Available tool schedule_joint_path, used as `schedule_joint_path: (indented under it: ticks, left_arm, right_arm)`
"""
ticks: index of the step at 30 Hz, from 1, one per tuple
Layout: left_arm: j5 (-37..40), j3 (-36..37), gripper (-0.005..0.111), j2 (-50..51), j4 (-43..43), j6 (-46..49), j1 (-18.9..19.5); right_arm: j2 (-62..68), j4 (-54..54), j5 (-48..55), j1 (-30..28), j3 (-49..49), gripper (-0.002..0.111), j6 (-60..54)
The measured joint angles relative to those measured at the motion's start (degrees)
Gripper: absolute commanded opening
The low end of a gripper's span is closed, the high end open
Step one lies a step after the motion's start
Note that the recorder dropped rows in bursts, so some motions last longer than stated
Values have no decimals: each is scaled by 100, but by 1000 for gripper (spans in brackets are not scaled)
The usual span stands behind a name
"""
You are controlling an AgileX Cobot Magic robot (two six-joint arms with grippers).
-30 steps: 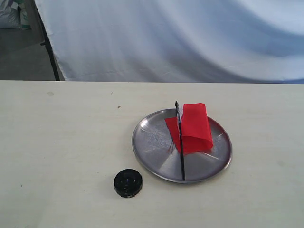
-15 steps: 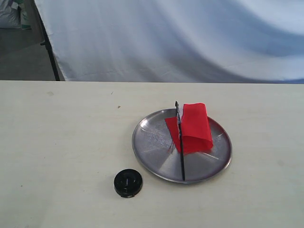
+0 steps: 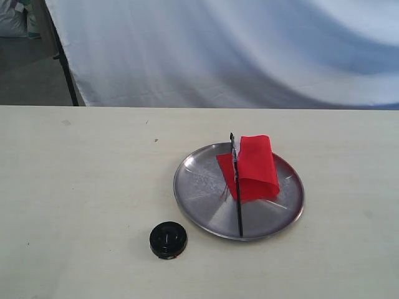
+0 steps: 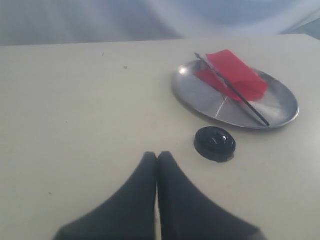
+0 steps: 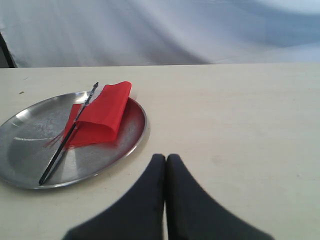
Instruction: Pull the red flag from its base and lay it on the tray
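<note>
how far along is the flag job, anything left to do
Done: the red flag is out of the base and lies on the tray, its pole across the metal. In hand: nothing; the left gripper and right gripper are both shut, empty, apart from the tray. Left: nothing that shows.

obstacles: tray (image 3: pixel 198 187), red flag (image 3: pixel 257 165) lying in it, base (image 3: pixel 168 240) near rim | free: table (image 3: pixel 81 187) left side

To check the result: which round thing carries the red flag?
The silver tray; the red flag lies on it, while the small black base is bare.
</note>
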Motion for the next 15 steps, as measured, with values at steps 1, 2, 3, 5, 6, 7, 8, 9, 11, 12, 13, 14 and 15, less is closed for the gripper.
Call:
schedule_joint_path:
  ticks: [1, 2, 3, 5, 6, 7, 8, 9, 11, 12, 13, 14, 15]
  left_arm:
    - [0, 0, 0, -23, 14, -29, 0]
    - [0, 0, 0, -41, 37, -57, 0]
    - [0, 0, 0, -78, 54, -70, 0]
    - [13, 0, 0, -151, 84, -94, 0]
    - [13, 0, 0, -207, 99, -94, 0]
    - [13, 0, 0, -251, 110, -94, 0]
    - [13, 0, 0, -283, 127, -94, 0]
    - [23, 0, 0, -297, 127, -94, 0]
    - [23, 0, 0, -311, 137, -94, 0]
    - [23, 0, 0, -311, 139, -94, 14]
    - [23, 0, 0, -311, 149, -94, 38]
    - [23, 0, 0, -311, 149, -83, 98]
    - [23, 0, 0, -311, 149, -83, 178]
  right_arm:
    - [0, 0, 0, 0, 0, 0, 0]
    - [0, 0, 0, 0, 0, 0, 0]
    - [0, 0, 0, 0, 0, 0, 0]
    - [0, 0, 0, 0, 0, 0, 0]
    - [0, 0, 0, 0, 0, 0, 0]
    - [0, 0, 0, 0, 0, 0, 0]
    - [0, 0, 0, 0, 0, 0, 0]
    - [0, 0, 0, 0, 0, 0, 0]
    - [0, 0, 0, 0, 0, 0, 0]
    - [0, 0, 0, 0, 0, 0, 0]
    - [0, 0, 0, 0, 0, 0, 0]
    - [0, 0, 0, 0, 0, 0, 0]
    - [0, 0, 0, 0, 0, 0, 0]
